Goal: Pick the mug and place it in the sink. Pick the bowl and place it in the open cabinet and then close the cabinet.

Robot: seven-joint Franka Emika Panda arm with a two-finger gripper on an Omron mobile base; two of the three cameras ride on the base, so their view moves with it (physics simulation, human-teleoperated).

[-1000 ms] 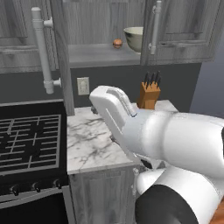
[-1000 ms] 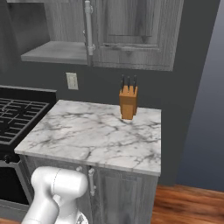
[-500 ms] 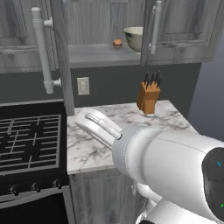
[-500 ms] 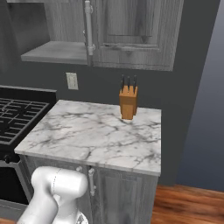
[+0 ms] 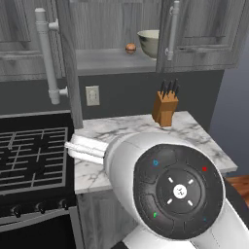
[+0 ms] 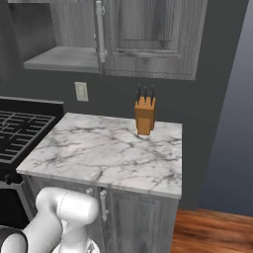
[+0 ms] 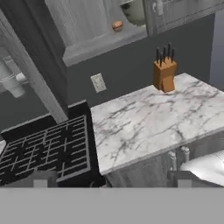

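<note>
Already the bowl (image 5: 150, 43) sits on the open cabinet (image 5: 112, 61) shelf beside a small orange thing (image 5: 130, 48) (perhaps fruit). Since a second ago the arm has swung back in front of the worktop (image 6: 106, 153), pincer (image 7: 111, 183) spread empty; closing the door remains.

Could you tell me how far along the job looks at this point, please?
The bowl already sits on the shelf of the open cabinet, beside a small orange thing. The cabinet door stands open, so closing it is what seems left. Nothing is in hand: the gripper is open and empty in front of the marble counter. The mug step cannot be judged here.
</note>
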